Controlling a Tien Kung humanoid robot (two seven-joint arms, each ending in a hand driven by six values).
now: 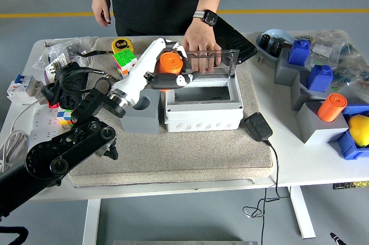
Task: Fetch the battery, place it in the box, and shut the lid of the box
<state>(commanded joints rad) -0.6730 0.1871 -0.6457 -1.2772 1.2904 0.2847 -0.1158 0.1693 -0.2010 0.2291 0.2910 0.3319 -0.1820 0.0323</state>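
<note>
surface: we see a white table (300, 164) with a beige mat (190, 153) on it, over a grey floor with a yellow line.
battery: the orange battery (169, 63) sits in our left hand (164, 66), held above the left rim of the open grey box (203, 104).
left hand: fingers wrapped around the battery.
lid: the clear lid (204, 60) stands up, held by the person's hand (199, 46).
counts: we count two orange batteries, the second (331, 107) on a grey holder at the right; one empty grey holder (140, 112) beside the box.

The box (202, 106) looks like matt grey plastic with a clear lid (206, 61); it sits on a rough beige cloth mat (190, 155) mid-frame.
</note>
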